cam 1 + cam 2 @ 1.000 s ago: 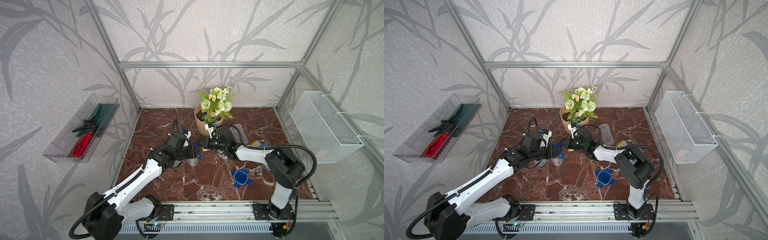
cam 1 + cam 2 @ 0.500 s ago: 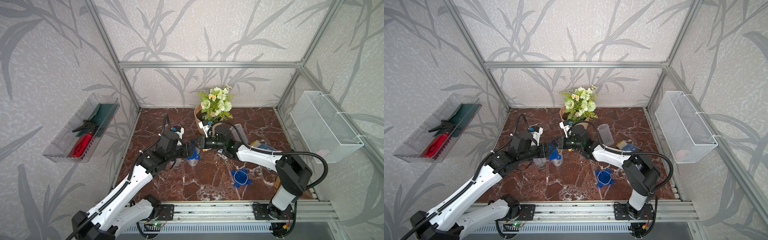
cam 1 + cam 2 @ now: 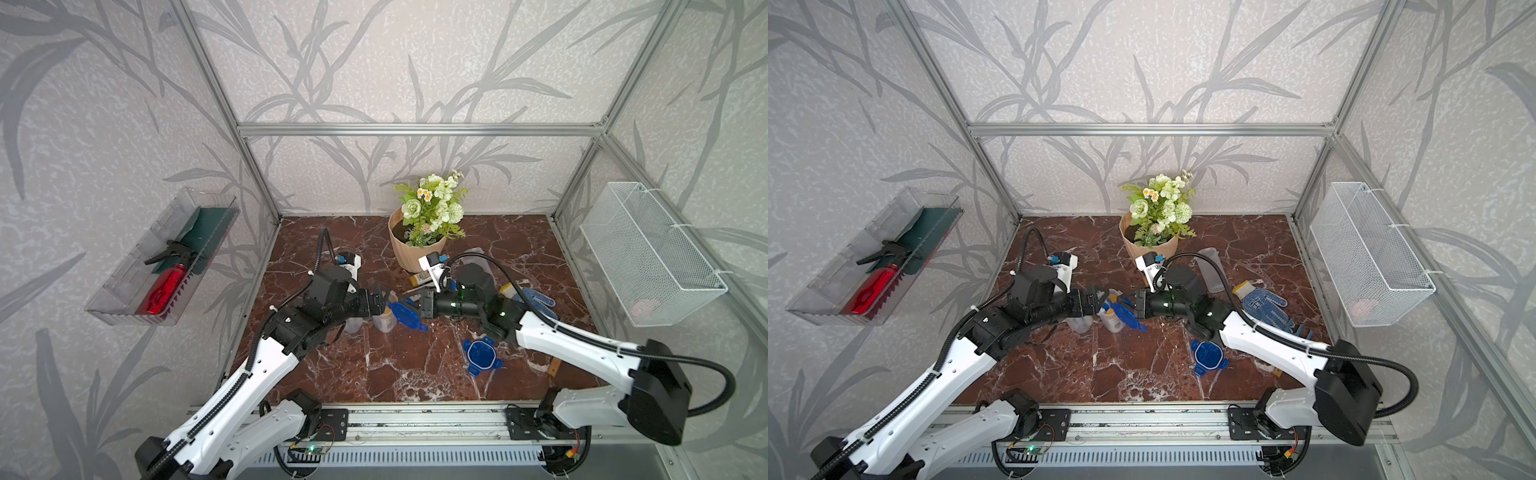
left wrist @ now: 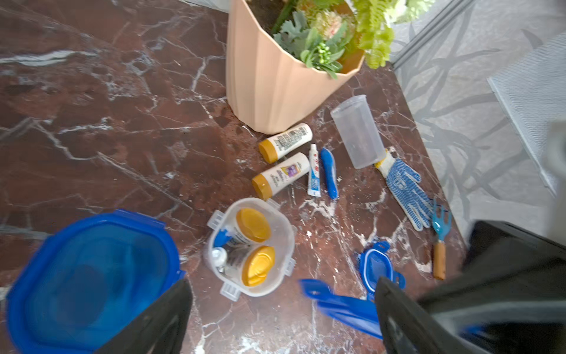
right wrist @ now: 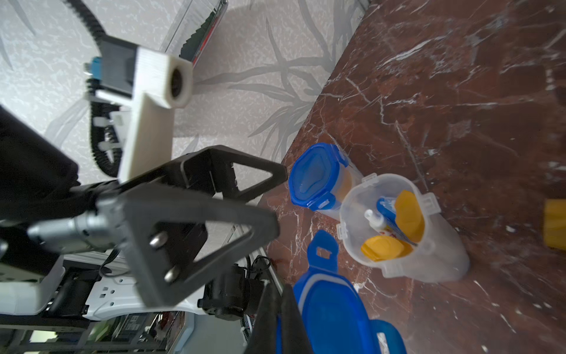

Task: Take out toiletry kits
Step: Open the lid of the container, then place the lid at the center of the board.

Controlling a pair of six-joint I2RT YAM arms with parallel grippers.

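A beige flowerpot (image 4: pixel 266 85) stands near the counter's (image 4: pixel 92 122) back edge. Beside it an empty clear jar (image 4: pixel 358 135) lies on its side, touching a blue-dotted glove (image 4: pixel 404 184); a small rake (image 4: pixel 440 245) lies by the glove's fingertips.

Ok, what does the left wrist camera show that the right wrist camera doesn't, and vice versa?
Only left wrist: the unpacked white-blue toothpaste tube, blue toothbrush and both white gold-capped bottles in full (right wrist catches one cap), an empty clear plastic jar on its side, a blue-dotted white glove, the peach flowerpot.
Only right wrist: the whole open left hand.
Both: the open clear jar holding gold-capped bottles, the closed blue-lidded jar beside it, and the loose blue lid pinched in the shut right hand.
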